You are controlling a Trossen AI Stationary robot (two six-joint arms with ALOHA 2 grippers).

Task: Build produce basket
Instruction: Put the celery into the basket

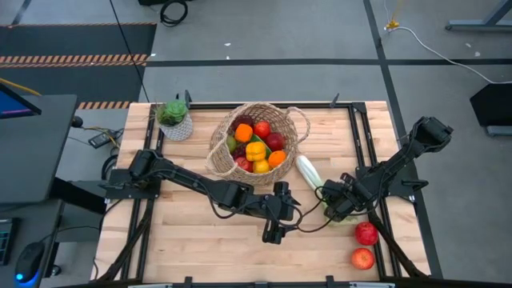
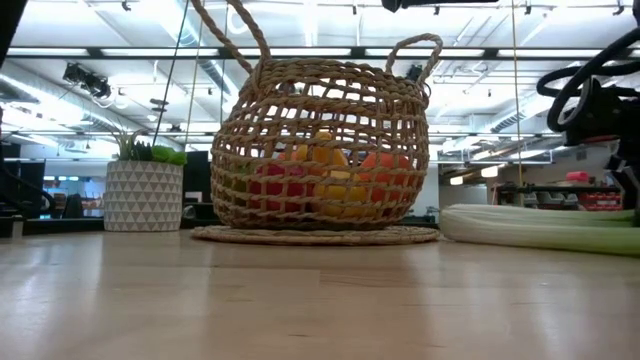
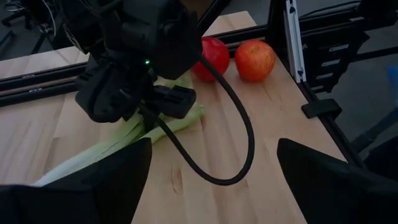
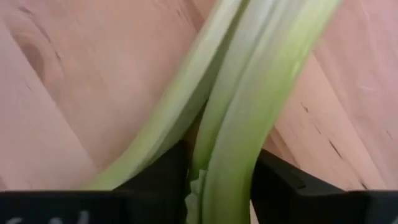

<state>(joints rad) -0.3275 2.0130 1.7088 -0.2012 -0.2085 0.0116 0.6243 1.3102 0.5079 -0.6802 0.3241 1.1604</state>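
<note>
The wicker basket (image 1: 258,140) stands at the table's far middle with several fruits in it; it also shows in the low view (image 2: 320,150). The leek (image 1: 308,172) lies on the table to the basket's right, white end toward the basket. My right gripper (image 1: 332,202) is closing on the leek's green end. My left gripper (image 1: 284,214) is open and empty near the table's middle, facing the right gripper, its fingers (image 3: 118,180) spread wide. Two red apples (image 1: 366,233) (image 1: 362,258) lie at the near right. My right gripper has the leek's green leaf end (image 4: 230,143) between its two fingers (image 4: 163,171), which lie across the stalk. The leek lies along the table (image 2: 540,228), its white end (image 1: 306,168) toward the basket.
A small white pot with a green plant (image 1: 174,118) stands at the far left. Dark rails (image 1: 364,144) run along both sides of the table. A black cable (image 3: 239,124) loops from the right gripper over the wood. Bare wood lies in front of the basket.
</note>
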